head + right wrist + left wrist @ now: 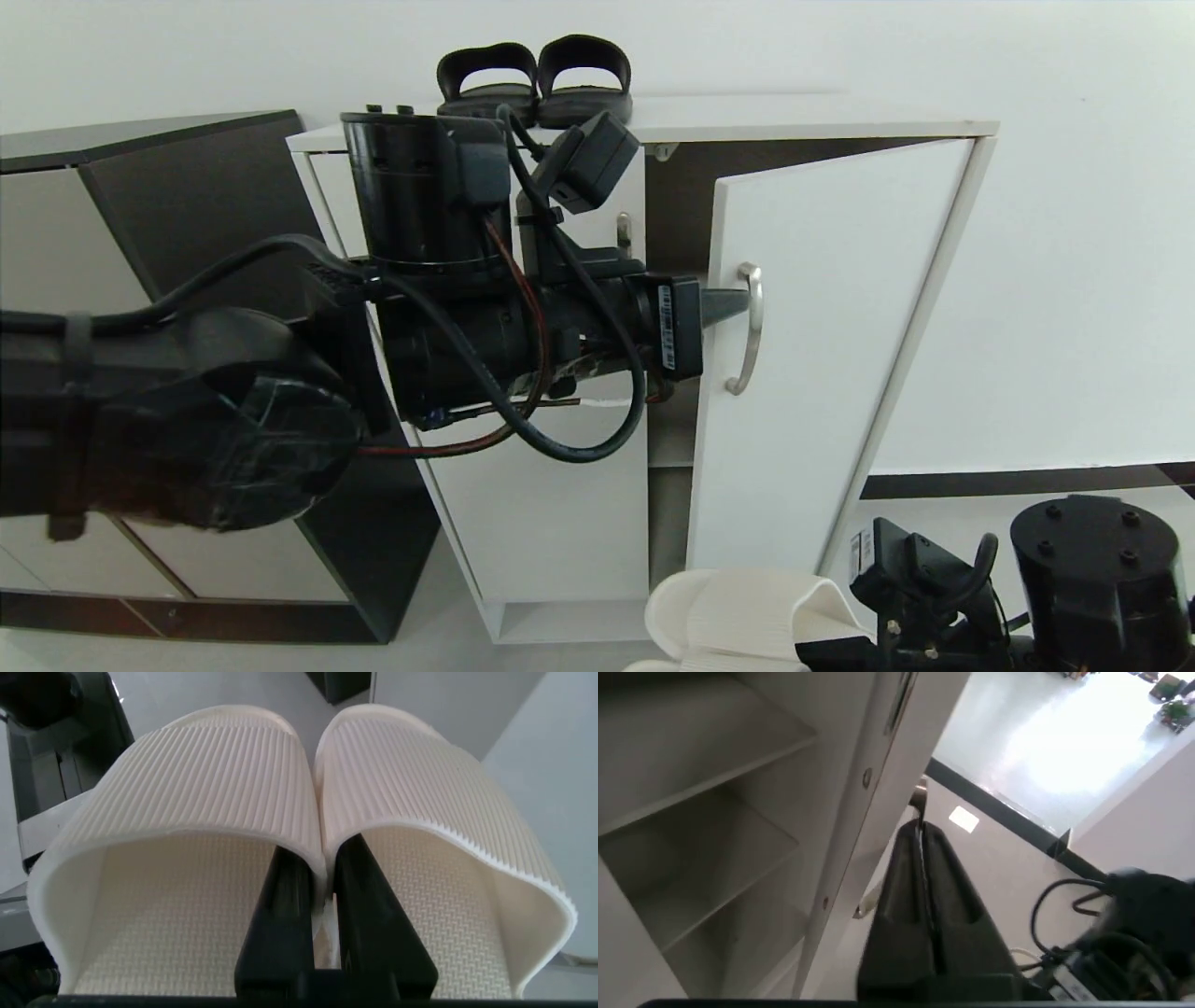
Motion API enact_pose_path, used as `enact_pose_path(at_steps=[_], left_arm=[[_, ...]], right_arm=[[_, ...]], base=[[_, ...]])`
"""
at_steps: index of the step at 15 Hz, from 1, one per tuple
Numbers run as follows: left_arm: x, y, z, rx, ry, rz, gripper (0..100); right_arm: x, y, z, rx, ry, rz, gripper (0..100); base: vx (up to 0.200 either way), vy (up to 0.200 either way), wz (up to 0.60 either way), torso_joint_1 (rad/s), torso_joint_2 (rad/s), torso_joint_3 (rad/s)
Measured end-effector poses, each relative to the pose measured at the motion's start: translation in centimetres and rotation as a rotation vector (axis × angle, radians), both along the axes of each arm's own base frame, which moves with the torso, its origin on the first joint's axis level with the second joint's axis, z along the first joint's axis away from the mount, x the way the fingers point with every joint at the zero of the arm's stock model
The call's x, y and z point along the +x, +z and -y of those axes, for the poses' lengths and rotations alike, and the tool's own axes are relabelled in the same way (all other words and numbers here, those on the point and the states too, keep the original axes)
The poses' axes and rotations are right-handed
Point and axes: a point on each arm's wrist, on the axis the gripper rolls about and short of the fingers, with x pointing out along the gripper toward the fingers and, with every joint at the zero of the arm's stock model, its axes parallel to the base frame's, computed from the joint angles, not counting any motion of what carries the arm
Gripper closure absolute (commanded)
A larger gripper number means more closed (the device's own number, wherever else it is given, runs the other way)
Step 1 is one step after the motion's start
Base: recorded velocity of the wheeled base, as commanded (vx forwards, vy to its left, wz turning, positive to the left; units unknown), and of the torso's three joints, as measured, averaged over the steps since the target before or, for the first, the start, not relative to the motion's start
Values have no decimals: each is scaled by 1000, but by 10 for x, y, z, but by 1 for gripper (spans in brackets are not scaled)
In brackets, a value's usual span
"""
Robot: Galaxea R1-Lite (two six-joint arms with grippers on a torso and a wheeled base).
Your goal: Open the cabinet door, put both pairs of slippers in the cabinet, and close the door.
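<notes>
At the left gripper (726, 306) tips: curved metal handle (747, 327) of the white cabinet door (822, 355), which stands partly ajar. Fingers are pressed together and touch the handle, apparently hooking rather than clasping it. Just beyond the door edge: bare shelves (691, 756). Above and behind this gripper, on the cabinet top: black slippers (534, 82). Right gripper (324, 873), low and well apart: clamped on the adjoining inner sides of the white slippers (187, 793). Step judged: door opening, unfinished. Next move calls for swinging the door wider, then carrying the white pair to a shelf.
</notes>
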Motion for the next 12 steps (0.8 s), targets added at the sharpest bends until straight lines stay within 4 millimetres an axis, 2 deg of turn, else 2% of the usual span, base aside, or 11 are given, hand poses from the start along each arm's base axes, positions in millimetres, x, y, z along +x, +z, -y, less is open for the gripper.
enact_pose_path(at_steps=[3, 5, 9, 12], left_arm=[[-21, -1, -5, 4, 26, 3, 100], [-24, -1, -11, 5, 34, 2, 100], [-6, -3, -23, 2, 103, -2, 100], [14, -3, -11, -21, 116, 19, 100]], right_arm=[[0, -3, 0, -5, 15, -15, 100], [-1, -3, 0, -10, 19, -7, 100], [-2, -5, 2, -24, 30, 13, 100], [-3, -5, 2, -25, 31, 14, 100]], base=[[0, 0, 0, 0, 0, 0], [0, 0, 0, 0, 0, 0], [0, 0, 0, 0, 0, 0], [0, 0, 0, 0, 0, 0]])
